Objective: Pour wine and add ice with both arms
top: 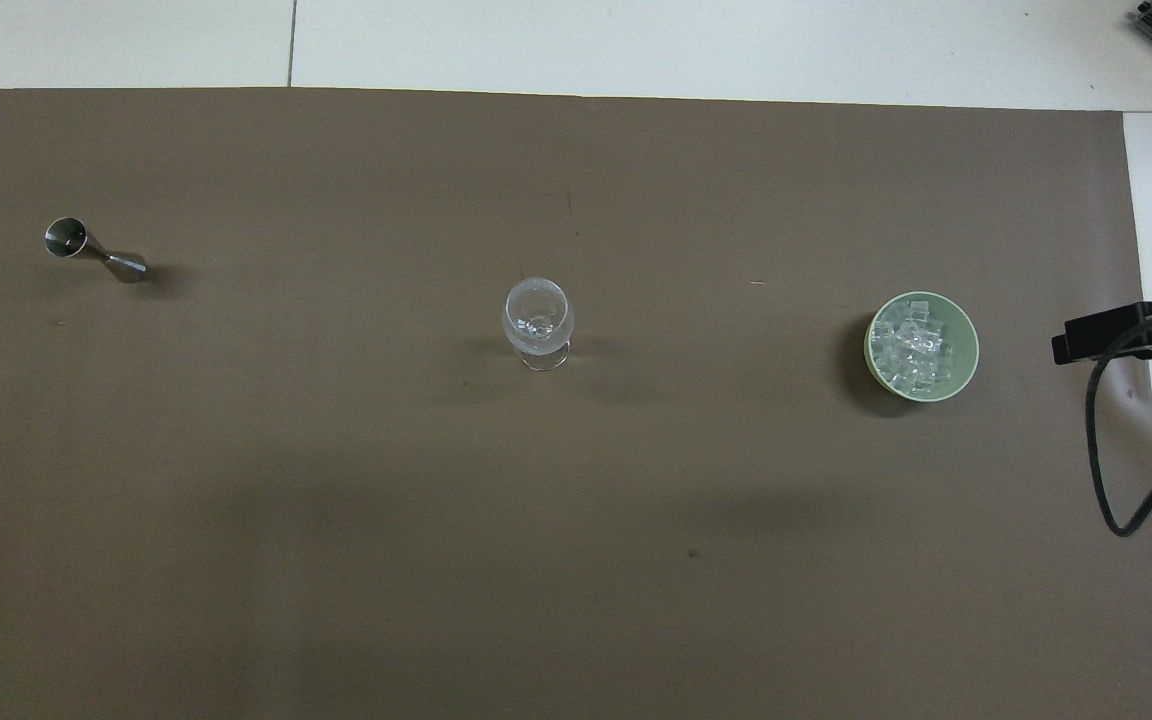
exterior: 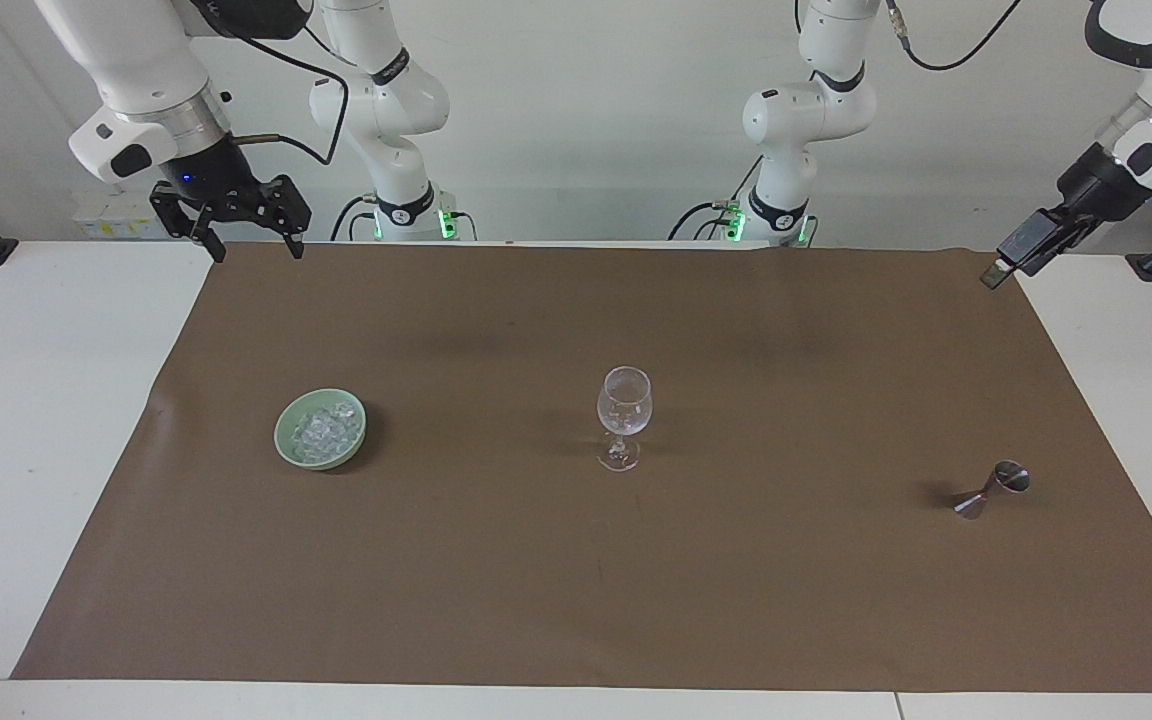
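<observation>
My right gripper [exterior: 248, 236] hangs open and empty over the mat's edge [exterior: 576, 255] at my own end of the table, and my left gripper [exterior: 1004, 268] hangs over the mat's corner at the left arm's end; it is turned edge-on, so I take its fingers to be spread wide, and it holds nothing. The ice [exterior: 324, 430] lies heaped in a small green bowl [exterior: 286, 440], well apart from my right gripper and farther out on the mat. The wine glass [exterior: 624, 412] stands upright mid-mat, between my two grippers' reaches. A steel jigger [exterior: 992, 491] stands farther out from my left gripper. I judge that nothing has been started: no wine is poured and no cube has been moved. To do the first step well, I would bring my left gripper down on the jigger's narrow waist squarely, close gently, and lift it level so nothing spills. Meanwhile my right gripper should descend straight over the bowl and pinch a single cube. I can read no brand, label or writing on anything.
</observation>
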Controlling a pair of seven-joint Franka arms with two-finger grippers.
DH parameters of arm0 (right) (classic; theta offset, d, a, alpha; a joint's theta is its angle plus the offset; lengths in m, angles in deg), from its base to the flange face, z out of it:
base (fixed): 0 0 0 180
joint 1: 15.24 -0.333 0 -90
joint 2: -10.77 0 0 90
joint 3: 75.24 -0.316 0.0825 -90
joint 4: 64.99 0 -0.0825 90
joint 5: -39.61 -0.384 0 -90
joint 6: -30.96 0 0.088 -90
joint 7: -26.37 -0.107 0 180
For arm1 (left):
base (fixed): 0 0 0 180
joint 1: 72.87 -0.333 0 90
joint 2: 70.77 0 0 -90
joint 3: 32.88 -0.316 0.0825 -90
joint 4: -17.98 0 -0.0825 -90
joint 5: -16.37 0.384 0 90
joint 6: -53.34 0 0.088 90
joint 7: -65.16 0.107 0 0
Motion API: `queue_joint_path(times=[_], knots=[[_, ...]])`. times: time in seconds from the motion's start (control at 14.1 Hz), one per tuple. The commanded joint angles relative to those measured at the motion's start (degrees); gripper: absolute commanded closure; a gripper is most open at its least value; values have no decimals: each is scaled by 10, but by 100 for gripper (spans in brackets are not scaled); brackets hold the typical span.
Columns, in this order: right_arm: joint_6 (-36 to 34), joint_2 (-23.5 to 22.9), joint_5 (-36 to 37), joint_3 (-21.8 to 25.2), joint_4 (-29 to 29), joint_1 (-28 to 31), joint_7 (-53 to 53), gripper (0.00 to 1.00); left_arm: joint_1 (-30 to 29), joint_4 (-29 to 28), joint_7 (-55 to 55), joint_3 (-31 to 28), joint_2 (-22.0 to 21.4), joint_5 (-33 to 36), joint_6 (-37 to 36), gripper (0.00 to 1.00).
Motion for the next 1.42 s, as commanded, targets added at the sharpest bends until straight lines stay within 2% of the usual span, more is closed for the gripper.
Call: queue_joint_path(times=[0.0,0.57,1.07,1.35], knots=[[-2,11,-2,-1,-12,3,12,0,-7,-46,-52,4,-25,-19,40,0],[-2,11,-2,-1,-13,3,12,0,-59,-75,-72,4,-18,-73,58,0],[-2,11,-2,-1,-12,3,12,0,-77,-78,-153,4,-2,-82,55,0],[-2,11,-2,-1,-12,3,12,0,-92,-91,-186,4,0,-109,54,0]])
